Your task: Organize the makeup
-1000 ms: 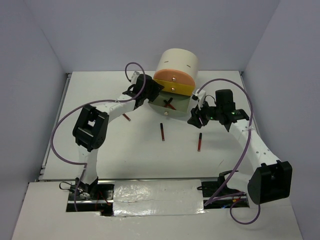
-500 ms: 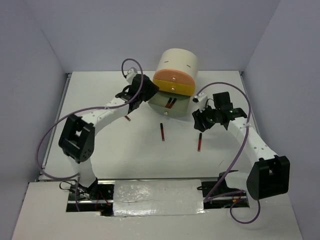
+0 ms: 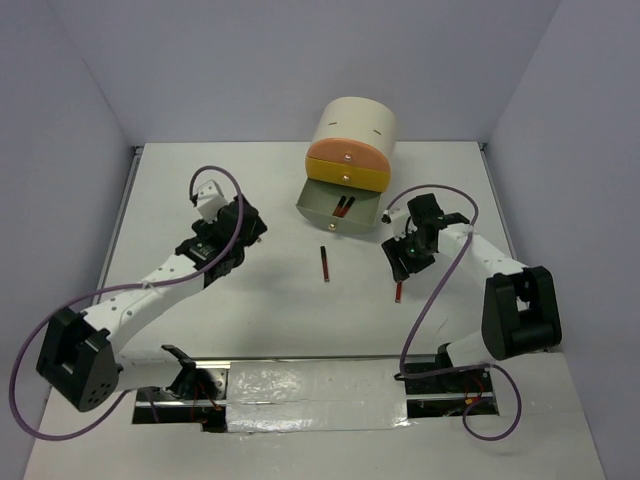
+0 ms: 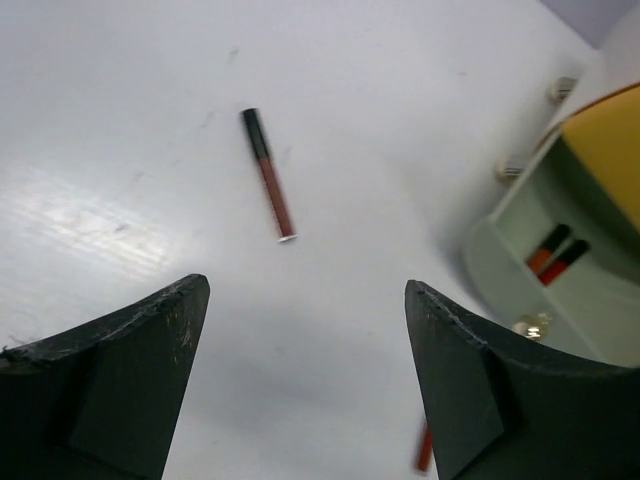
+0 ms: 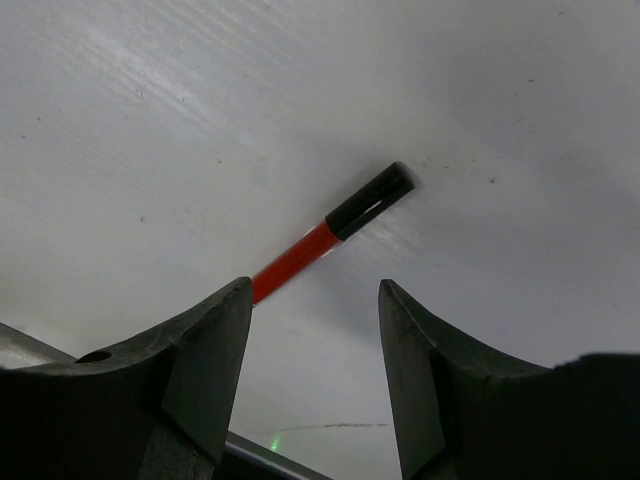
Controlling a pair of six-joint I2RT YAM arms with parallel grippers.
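We see the white bench [image 3: 280,310] with the cream cylinder [image 3: 357,122] at the upper middle of the top view. Its orange drawer [image 3: 347,168] is pushed in and the grey-green drawer [image 3: 318,203] below it is pulled out. Two drawer sticks [image 3: 342,207], red with black ends, lie side by side inside that pulled-out drawer, also visible at the right of the left wrist view [image 4: 557,255]. The centre stick [image 3: 325,264] lies flat on the bench just below the drawer, well apart from both arms. The right stick [image 3: 398,293] lies lower right of it, its upper part covered by the right claw [image 3: 397,256], which hangs right over it. In the right wrist view the right claw [image 5: 312,290] has its fingers spread apart, gripping nothing. The right stick [image 5: 335,235] lies on the bench between them, black cap toward the upper right, red end running to the frame-left finger; contact we cannot tell. The left claw [image 3: 245,228] sits left of the drawer, near the middle left. Left wrist view: left claw [image 4: 305,285] fingers wide apart, empty. A loose stick [image 4: 268,175] lies ahead in the upper left, which one we cannot tell. A red stick end [image 4: 425,450] shows at the bottom edge beside the frame-right finger.
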